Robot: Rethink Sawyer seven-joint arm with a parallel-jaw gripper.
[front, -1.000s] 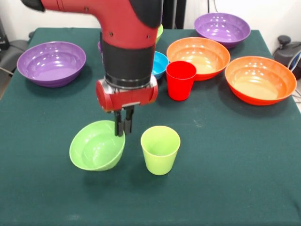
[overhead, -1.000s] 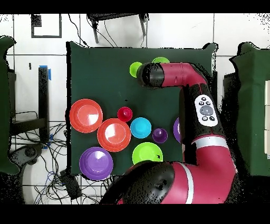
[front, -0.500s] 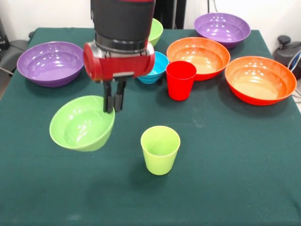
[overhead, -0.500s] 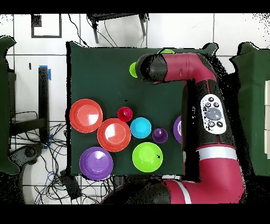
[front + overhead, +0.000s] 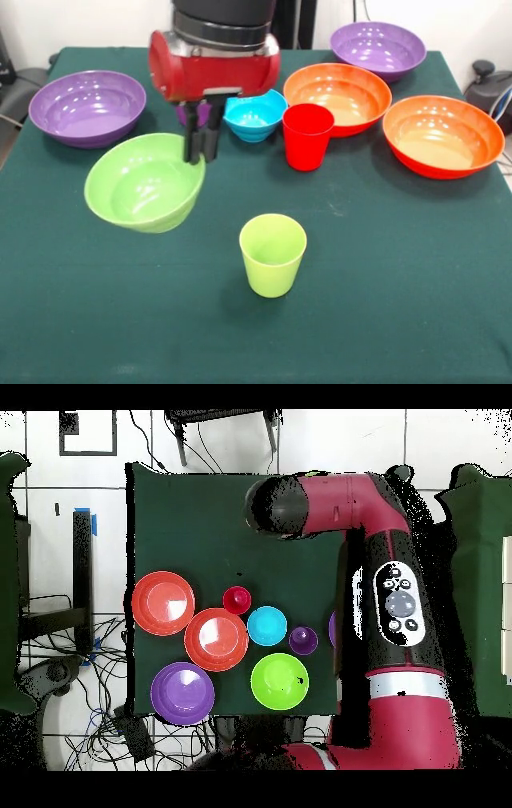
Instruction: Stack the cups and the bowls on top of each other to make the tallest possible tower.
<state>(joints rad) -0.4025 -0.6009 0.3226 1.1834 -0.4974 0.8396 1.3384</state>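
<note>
My gripper [image 5: 202,155] is shut on the far right rim of the small lime-green bowl [image 5: 142,192] and holds it in the air, left of the lime-green cup [image 5: 272,254]. That cup stands upright near the table's front. The red cup [image 5: 308,136] stands beside the small blue bowl [image 5: 254,114]. The purple cup [image 5: 303,640] shows in the overhead view; in the front view only a sliver shows behind my fingers. In the overhead view the arm's head [image 5: 280,504] hides the gripper, the held bowl and the lime-green cup. No stack stands.
Wide purple bowls sit at the left [image 5: 88,106] and back right [image 5: 378,48]. Two orange bowls [image 5: 338,94] [image 5: 442,134] sit at the right. The medium lime-green bowl [image 5: 279,681] shows in the overhead view near the robot's base.
My gripper has lifted the small lime-green bowl off the table beside the lime-green cup, carried it up and to the left in the front view, and the bowl now hangs more level.
</note>
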